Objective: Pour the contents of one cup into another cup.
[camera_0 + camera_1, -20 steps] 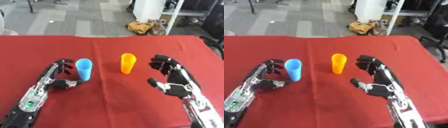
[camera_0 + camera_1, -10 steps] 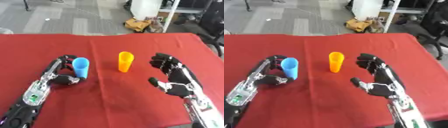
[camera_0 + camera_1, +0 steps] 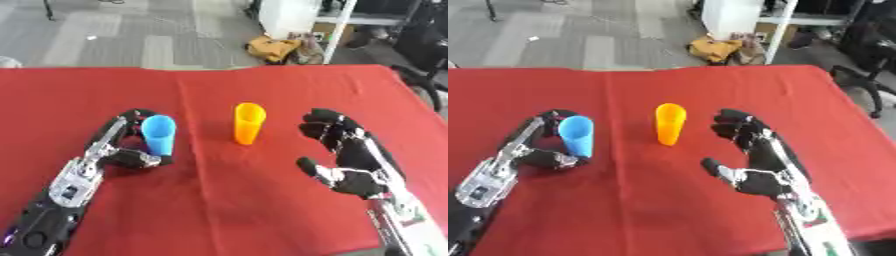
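Left eye view: left robot hand (image 3: pixel 118 150) curls around blue cup (image 3: pixel 159 135) on red tabletop (image 3: pixel 236 200), right robot hand (image 3: pixel 350 155) open beside orange cup (image 3: pixel 248 123); recommend lifting upright before tilting.

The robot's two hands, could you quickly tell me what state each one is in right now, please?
Left hand: curled around the upright blue plastic cup.
Right hand: open, holding nothing, beside the orange plastic cup.

Left hand (image 3: pixel 122 150) fingers closer round blue cup (image 3: pixel 159 134).
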`<action>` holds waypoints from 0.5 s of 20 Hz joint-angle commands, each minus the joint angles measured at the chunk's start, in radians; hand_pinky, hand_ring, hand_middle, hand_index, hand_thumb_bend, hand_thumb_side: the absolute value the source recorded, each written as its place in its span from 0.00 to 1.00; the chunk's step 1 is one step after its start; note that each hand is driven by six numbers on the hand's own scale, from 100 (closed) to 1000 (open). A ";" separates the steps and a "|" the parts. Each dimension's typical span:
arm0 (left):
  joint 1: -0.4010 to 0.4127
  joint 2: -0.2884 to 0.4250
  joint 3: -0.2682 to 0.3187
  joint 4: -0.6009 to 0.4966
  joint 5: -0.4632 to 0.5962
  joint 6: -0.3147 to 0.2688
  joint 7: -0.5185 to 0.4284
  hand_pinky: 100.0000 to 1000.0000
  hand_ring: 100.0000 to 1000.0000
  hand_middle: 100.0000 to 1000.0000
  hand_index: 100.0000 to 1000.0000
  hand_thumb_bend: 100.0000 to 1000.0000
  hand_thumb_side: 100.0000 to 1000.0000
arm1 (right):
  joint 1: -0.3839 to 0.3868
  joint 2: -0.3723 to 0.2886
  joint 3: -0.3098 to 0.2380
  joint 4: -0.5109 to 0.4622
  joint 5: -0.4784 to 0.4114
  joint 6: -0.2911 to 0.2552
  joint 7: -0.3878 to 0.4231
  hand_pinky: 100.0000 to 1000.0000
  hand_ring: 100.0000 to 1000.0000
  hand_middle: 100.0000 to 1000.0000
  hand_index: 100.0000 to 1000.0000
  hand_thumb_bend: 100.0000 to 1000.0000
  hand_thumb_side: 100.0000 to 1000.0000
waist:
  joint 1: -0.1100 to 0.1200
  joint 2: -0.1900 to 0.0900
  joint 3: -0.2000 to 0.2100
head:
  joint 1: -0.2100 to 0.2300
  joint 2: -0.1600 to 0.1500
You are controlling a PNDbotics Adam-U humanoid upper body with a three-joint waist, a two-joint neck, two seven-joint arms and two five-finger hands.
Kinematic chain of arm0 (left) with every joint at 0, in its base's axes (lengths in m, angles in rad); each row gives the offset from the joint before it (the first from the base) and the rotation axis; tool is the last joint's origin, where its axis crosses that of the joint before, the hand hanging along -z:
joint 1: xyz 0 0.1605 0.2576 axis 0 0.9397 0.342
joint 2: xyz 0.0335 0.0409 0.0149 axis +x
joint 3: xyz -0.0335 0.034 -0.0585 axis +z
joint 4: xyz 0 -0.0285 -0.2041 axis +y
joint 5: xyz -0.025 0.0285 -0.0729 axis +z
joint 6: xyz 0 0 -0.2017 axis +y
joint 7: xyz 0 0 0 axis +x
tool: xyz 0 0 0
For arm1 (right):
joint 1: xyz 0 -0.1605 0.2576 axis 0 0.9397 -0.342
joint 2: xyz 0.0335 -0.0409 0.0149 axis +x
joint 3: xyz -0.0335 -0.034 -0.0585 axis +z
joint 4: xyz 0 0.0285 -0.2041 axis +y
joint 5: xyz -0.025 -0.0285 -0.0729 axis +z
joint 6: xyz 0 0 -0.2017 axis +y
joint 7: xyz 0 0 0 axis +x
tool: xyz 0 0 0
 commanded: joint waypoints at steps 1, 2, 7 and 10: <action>-0.031 0.001 0.007 -0.002 -0.002 -0.009 -0.016 0.57 0.69 0.73 0.78 0.86 0.00 | -0.014 -0.010 -0.001 -0.025 -0.008 -0.002 0.002 0.85 0.76 0.73 0.83 0.53 0.00 | 0.003 -0.013 -0.004 | 0.004 -0.012; -0.034 0.000 0.006 -0.002 -0.001 -0.012 -0.021 0.57 0.68 0.73 0.78 0.87 0.00 | -0.015 -0.010 -0.001 -0.026 -0.008 -0.002 0.002 0.85 0.76 0.73 0.83 0.53 0.00 | 0.003 -0.012 -0.005 | 0.005 -0.013; -0.041 -0.005 0.004 -0.001 0.012 -0.022 -0.048 0.56 0.67 0.71 0.77 0.90 0.00 | -0.016 -0.009 -0.001 -0.028 -0.008 -0.003 0.000 0.85 0.76 0.72 0.83 0.53 0.00 | 0.002 -0.009 -0.009 | 0.008 -0.015; -0.042 -0.007 0.004 -0.001 0.020 -0.026 -0.065 0.56 0.66 0.71 0.77 0.90 0.00 | -0.015 -0.009 -0.001 -0.029 -0.008 -0.004 -0.001 0.85 0.76 0.72 0.83 0.53 0.00 | 0.000 -0.009 -0.010 | 0.010 -0.014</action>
